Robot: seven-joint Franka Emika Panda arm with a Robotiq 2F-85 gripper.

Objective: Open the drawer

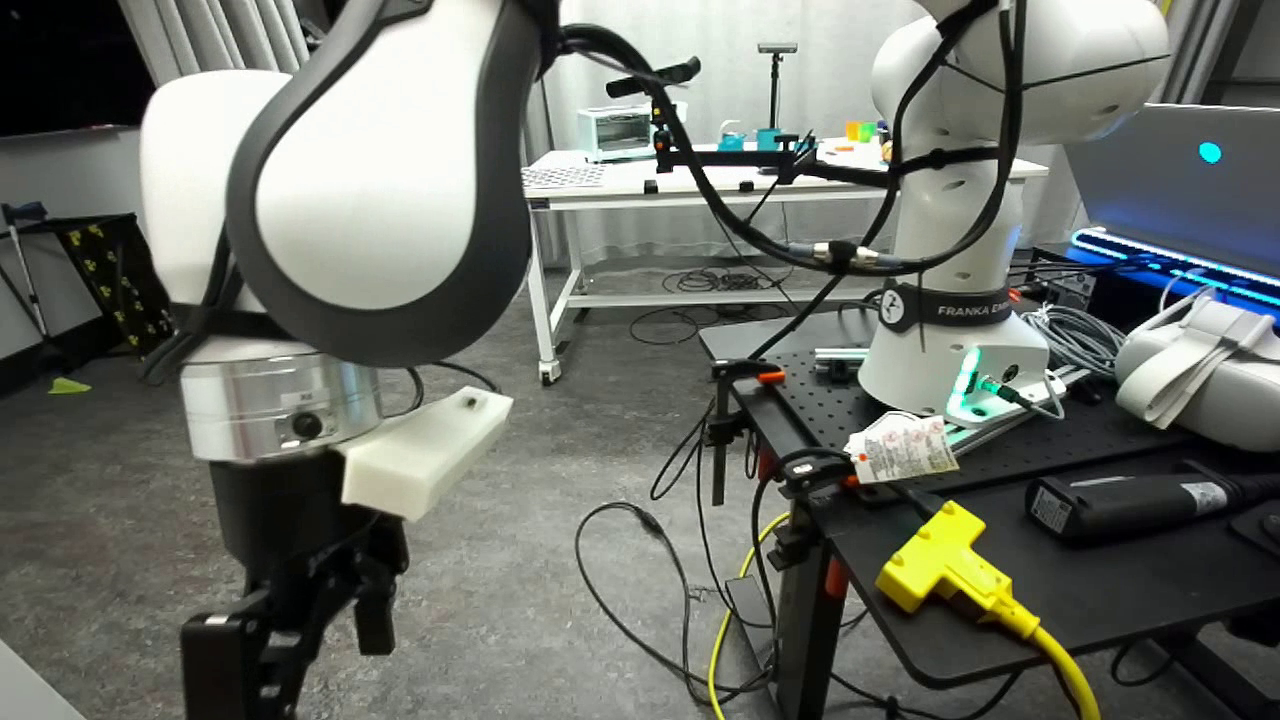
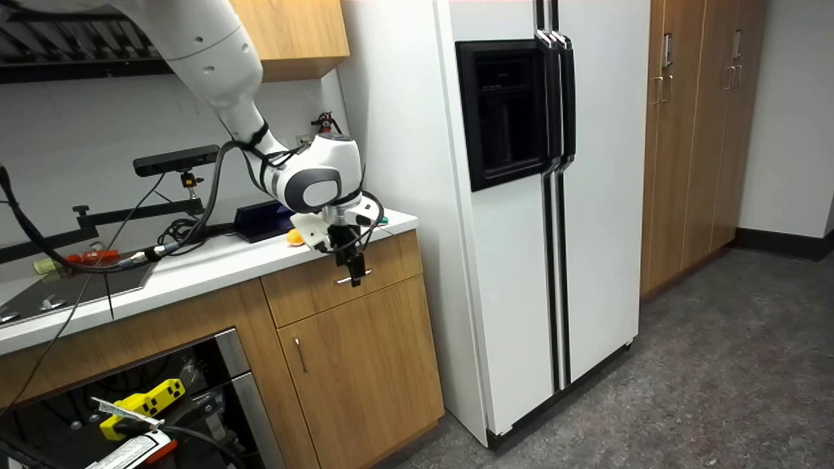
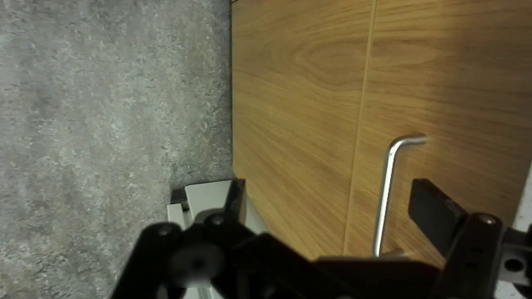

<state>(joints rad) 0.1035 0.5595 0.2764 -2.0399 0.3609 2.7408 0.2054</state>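
Observation:
The drawer (image 2: 306, 296) is shut. Its light wooden front lies under the white counter in an exterior view, and its inside is hidden. The drawer front (image 3: 465, 91) also fills the right part of the wrist view. Its silver bar handle (image 3: 385, 195) stands out from it. My gripper (image 3: 326, 187) is open, with the handle in view between its two fingers, closer to the right finger. I cannot tell if either finger touches it. In both exterior views the gripper (image 2: 352, 277) points down; in the second it covers part of the handle (image 2: 344, 280). The drawer is in view beside the gripper (image 1: 295, 665).
A cabinet door (image 2: 368, 365) with its own handle is below the drawer. A white refrigerator (image 2: 417, 195) stands close beside it. The counter (image 2: 215, 267) holds an orange object (image 2: 295, 237) and a dark blue box (image 2: 264, 221). Cables hang along the arm.

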